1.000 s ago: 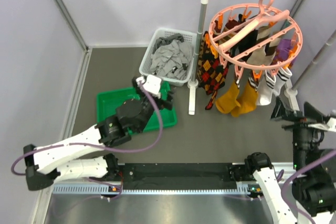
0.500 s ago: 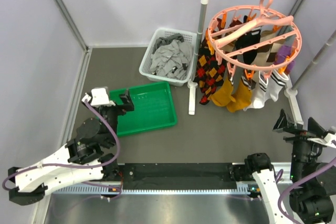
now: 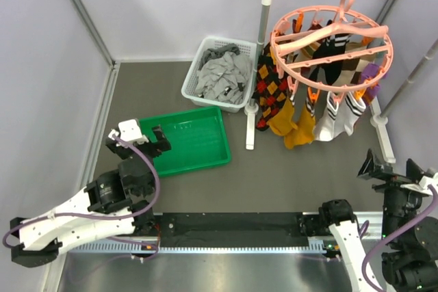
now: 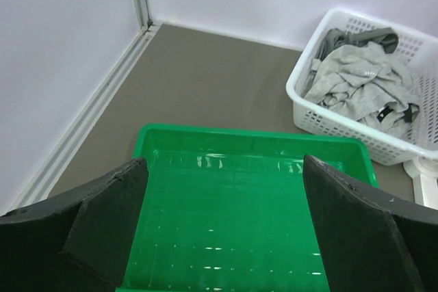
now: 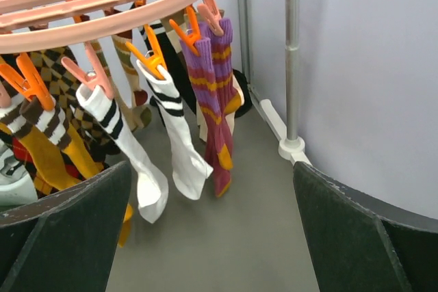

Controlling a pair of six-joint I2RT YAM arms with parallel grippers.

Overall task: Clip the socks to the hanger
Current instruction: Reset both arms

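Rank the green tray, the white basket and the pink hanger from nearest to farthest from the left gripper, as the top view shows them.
1. Green tray, just ahead of the left gripper.
2. White basket, beyond the tray's far right corner.
3. Pink hanger, far to the right.

From my right wrist, the hanger (image 5: pixel 68 24) runs off the top and left edges, so I see only its near rim. The foot of the mustard sock (image 5: pixel 41 155) is hidden behind the fingers (image 5: pixel 61 237) of my right gripper (image 5: pixel 212 189). From my left wrist, the white basket (image 4: pixel 321 117) is cut by the right edge, and the near end of the green tray (image 4: pixel 233 203) lies behind the fingers (image 4: pixel 102 223) of my left gripper (image 4: pixel 224 169). From above, the socks under the hanger's far rim overlap too much to tell which clip holds which.
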